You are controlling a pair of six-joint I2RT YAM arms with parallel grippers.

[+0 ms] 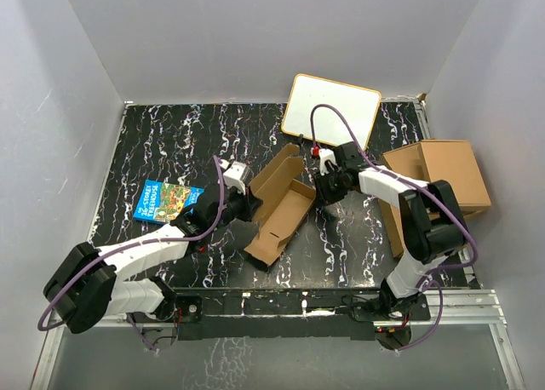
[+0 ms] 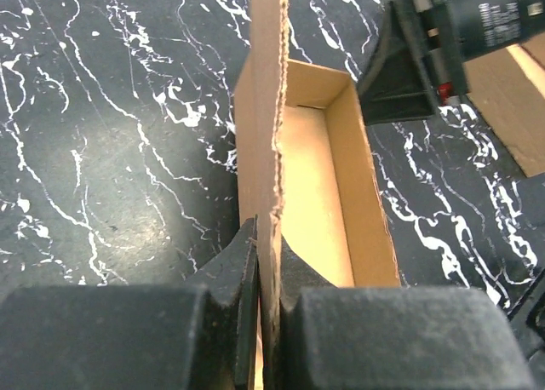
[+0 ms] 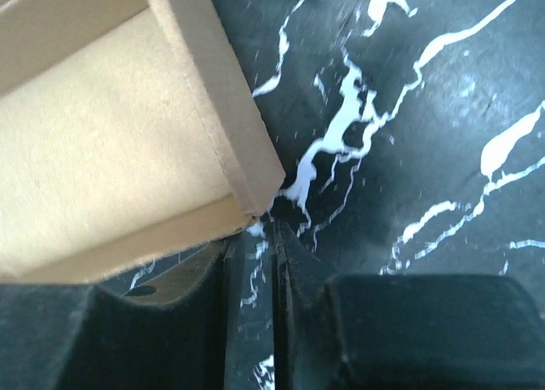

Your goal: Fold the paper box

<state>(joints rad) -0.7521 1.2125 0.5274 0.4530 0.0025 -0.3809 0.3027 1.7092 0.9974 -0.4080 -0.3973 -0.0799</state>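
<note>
The paper box (image 1: 285,207) is a shallow brown cardboard tray lying slantwise mid-table, with one long flap standing up on its left side. My left gripper (image 1: 247,204) is shut on that upright flap; the left wrist view shows the cardboard edge pinched between the jaws of the left gripper (image 2: 266,237), with the tray's inside (image 2: 315,194) beyond. My right gripper (image 1: 326,190) is low at the tray's right far corner. In the right wrist view the right gripper (image 3: 253,237) stands a narrow gap open, holding nothing, just off the box corner (image 3: 247,186).
A blue picture book (image 1: 168,201) lies behind the left arm. A white board (image 1: 332,109) leans at the back. Larger stacked cardboard boxes (image 1: 443,181) fill the right side, close behind the right arm. White walls enclose the black marbled table (image 1: 153,143).
</note>
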